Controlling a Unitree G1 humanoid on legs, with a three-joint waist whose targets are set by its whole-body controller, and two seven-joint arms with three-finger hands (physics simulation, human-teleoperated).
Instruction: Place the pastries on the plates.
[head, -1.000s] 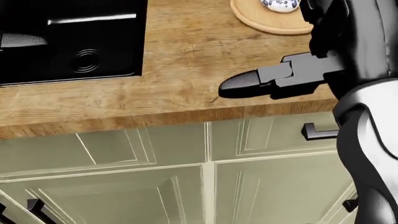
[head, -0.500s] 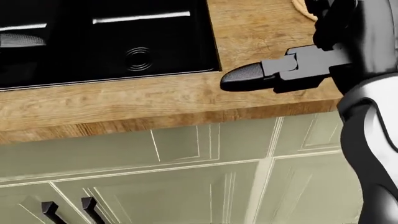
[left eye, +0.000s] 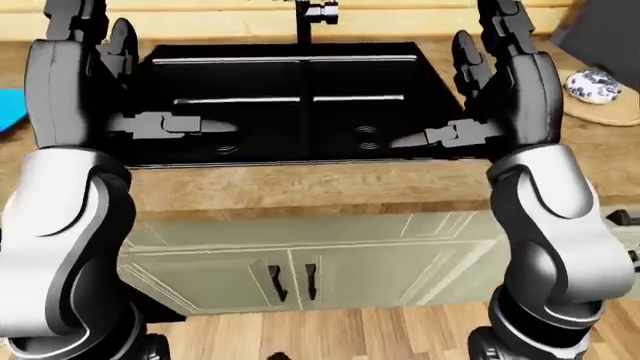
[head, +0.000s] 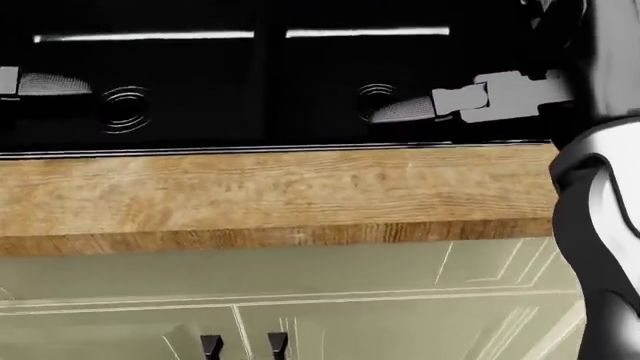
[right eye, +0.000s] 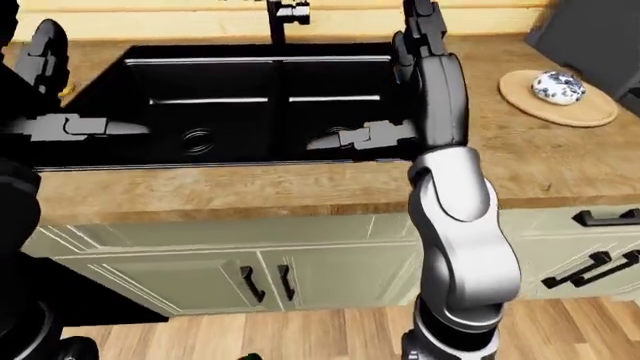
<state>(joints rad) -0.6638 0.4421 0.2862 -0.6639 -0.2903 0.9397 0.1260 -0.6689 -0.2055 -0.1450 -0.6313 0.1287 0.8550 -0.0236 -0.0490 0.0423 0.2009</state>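
Robot's facing the black sink (right eye: 250, 97), left hand (left eye: 95, 82) and right hand (left eye: 500, 82) both hanging open and empty. A blue-patterned white object (right eye: 557, 86)'s sitting on a round board (right eye: 590, 112) near the tabletop's right edge.

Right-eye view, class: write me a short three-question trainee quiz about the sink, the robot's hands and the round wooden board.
1. True or false: the right hand holds a pastry.
2. In the right-eye view, the wooden board lies to which side of the black sink? A) left B) right C) inside it
3. Fill in: the blue-patterned white object rests on the ____.

Key
1. False; both the right hand and the left hand are open and empty.
2. B.
3. Wooden board, on the wooden counter.
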